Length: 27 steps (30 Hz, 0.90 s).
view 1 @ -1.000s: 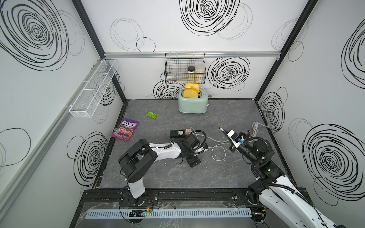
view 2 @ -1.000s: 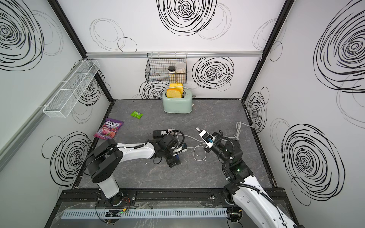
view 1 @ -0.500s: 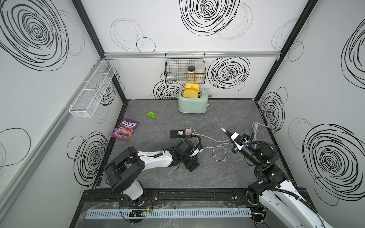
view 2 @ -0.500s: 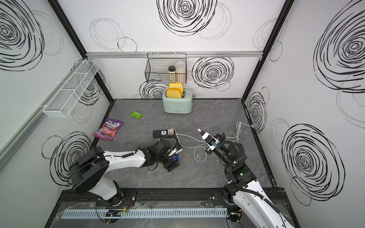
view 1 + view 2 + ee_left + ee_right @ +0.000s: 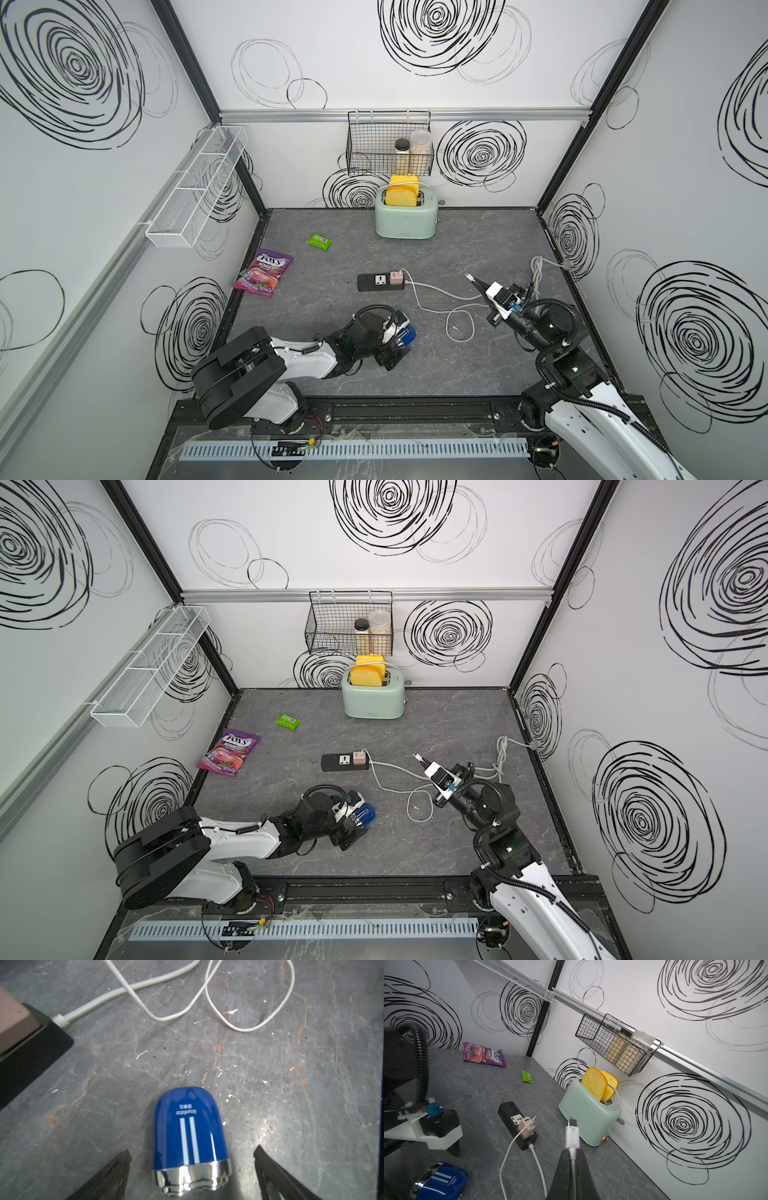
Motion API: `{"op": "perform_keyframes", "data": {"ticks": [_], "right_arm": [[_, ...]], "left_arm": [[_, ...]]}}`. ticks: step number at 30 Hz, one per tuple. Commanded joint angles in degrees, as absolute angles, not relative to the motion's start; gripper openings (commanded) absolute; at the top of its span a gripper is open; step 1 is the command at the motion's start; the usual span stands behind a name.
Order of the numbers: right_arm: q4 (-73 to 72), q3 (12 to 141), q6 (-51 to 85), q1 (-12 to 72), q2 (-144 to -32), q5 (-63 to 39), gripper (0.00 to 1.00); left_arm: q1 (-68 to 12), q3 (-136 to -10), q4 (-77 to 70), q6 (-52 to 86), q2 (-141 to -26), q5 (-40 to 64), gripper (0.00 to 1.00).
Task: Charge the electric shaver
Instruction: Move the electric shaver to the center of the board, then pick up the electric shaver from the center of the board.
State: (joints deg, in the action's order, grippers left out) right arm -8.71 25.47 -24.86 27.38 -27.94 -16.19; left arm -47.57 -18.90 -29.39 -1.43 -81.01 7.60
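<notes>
Your left gripper (image 5: 192,1152) sits low with its jaws spread wide, one on each side of the electric shaver (image 5: 190,1136) and clear of it, so nothing is held. The shaver lies on its side near the front of the bench (image 5: 291,1084), chrome heads toward the wrist. Your right gripper (image 5: 572,1152) is pinched tight just behind the white charging plug (image 5: 572,1132) and raised off the bench, tip free. That probably lets you steer it into the shaver once the left steadies it.
</notes>
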Motion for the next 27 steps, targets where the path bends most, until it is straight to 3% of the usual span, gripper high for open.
{"op": "perform_keyframes", "data": {"ticks": [1,16,27], "right_arm": [[-10.9,25.2,-24.6,27.2,-28.1,-17.7,0.00],[-9.3,25.3,-25.1,27.2,-27.5,-16.8,0.00],[-8.8,25.3,-25.7,27.2,-27.5,-16.9,0.00]], "left_arm": [[-45.7,-17.2,-38.8,-2.1,-82.0,9.5,0.97],[-46.7,-19.3,-42.3,-2.9,-89.1,11.4,0.98],[-48.1,-19.7,-45.3,-2.1,-91.9,9.8,0.90]]}}
